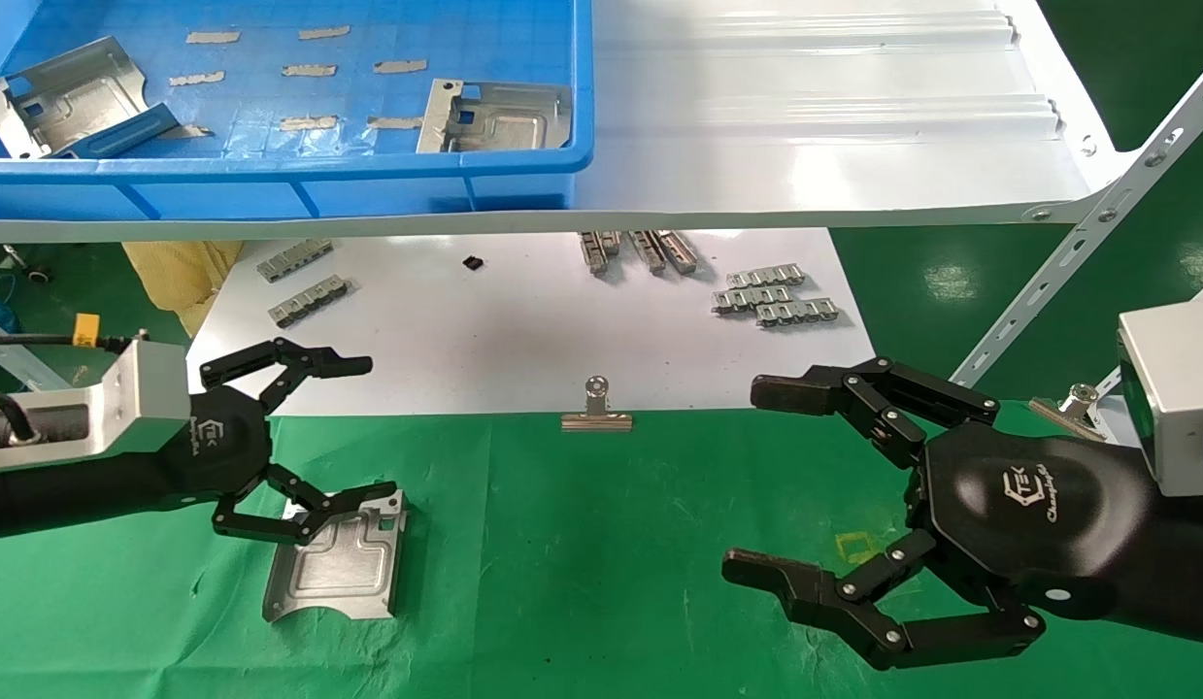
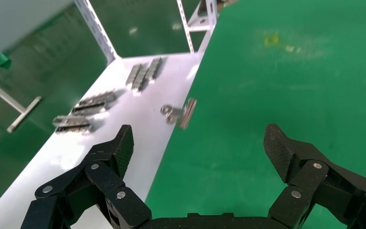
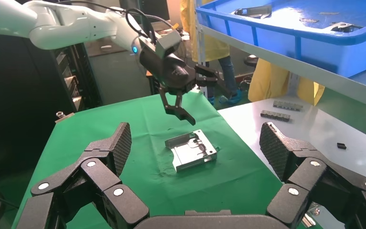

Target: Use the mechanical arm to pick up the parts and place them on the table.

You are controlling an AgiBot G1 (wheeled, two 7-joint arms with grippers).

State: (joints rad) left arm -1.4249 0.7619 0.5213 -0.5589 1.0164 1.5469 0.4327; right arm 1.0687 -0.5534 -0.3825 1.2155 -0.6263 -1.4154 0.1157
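Note:
One silver part [image 1: 339, 558] lies flat on the green-cloth table [image 1: 601, 563], at the left. My left gripper [image 1: 373, 427] is open and empty, and its lower finger hangs just over the part's far edge. The right wrist view shows the part [image 3: 191, 150] with the left gripper [image 3: 204, 98] above it, apart from it. The left wrist view shows its own open gripper [image 2: 200, 143] with the white board and the green cloth beyond it. My right gripper [image 1: 754, 478] is open and empty above the cloth at the right [image 3: 196, 138]. Two more parts [image 1: 499, 116] [image 1: 62, 97] lie in the blue bin.
The blue bin [image 1: 523, 184] stands on a white ribbed shelf [image 1: 805, 126] above a white board [image 1: 523, 330]. Grey link strips [image 1: 776, 296] and a binder clip [image 1: 597, 408] are on the board. A slanted metal brace [image 1: 1096, 223] stands at the right.

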